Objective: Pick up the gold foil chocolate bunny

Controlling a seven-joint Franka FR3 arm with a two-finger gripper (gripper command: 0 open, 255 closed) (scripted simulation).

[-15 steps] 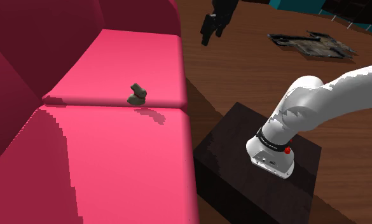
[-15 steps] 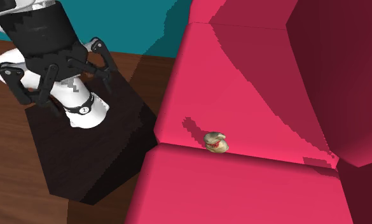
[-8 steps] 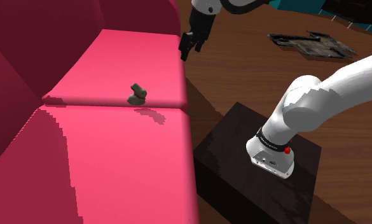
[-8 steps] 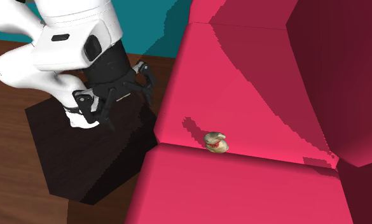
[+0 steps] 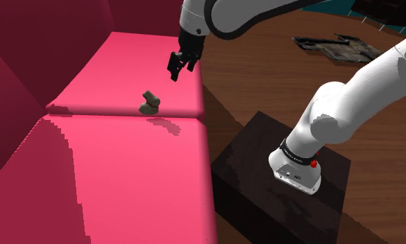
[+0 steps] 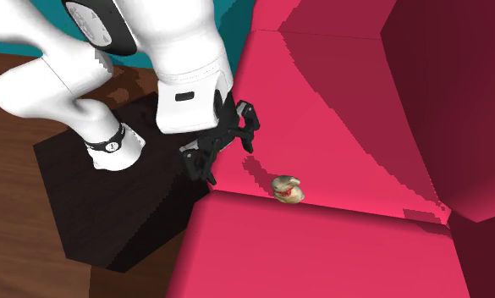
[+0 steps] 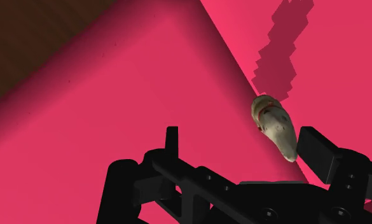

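The arm (image 5: pixel 229 15) is being cut off by the shoulder view's top edge; there the bunny (image 5: pixel 150 102) is showing too small for details.

The white arm (image 5: pixel 354 76) was arched high and bent over toward the shoulder view's left. The black end effector (image 5: pixel 177 69) was pointed downward, its two fingers (image 7: pixel 172 141) held well apart.

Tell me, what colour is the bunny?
Pale cream with a small red mark. The bunny shows best in the wrist view.
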